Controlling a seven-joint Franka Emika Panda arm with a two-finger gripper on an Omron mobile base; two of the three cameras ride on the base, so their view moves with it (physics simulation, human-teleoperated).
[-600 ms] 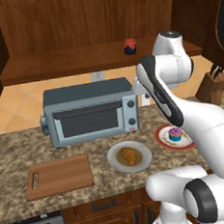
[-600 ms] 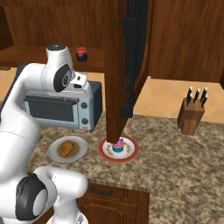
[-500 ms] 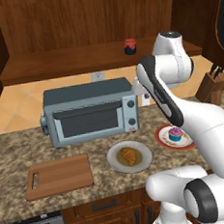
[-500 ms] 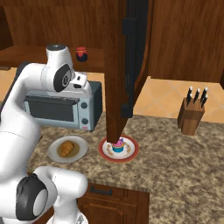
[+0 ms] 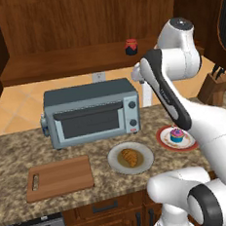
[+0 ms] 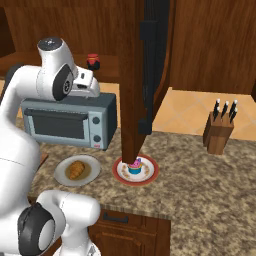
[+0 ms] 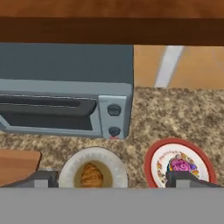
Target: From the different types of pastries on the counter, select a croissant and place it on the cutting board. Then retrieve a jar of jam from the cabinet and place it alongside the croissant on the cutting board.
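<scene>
The cabinet [image 5: 76, 20] is spanning the wall, the jar of jam [image 5: 131, 46] sitting on its shelf; the counter [image 5: 11, 154] is carrying the toaster oven [image 5: 90, 112]; the cutting board [image 5: 59, 178] is lying bare, left of the grey plate [image 5: 115, 161] holding the croissant [image 5: 130, 157]; the cupcake [image 6: 134, 166] is resting on a red-rimmed plate [image 6: 150, 172]; the gripper [image 7: 113, 178] is hovering high above both plates, fingertips [image 7: 43, 178] standing wide apart, holding nothing.

Cutting board [image 7: 17, 166] cut by left edge; cupcake [image 6: 134, 166] half behind gripper finger
</scene>
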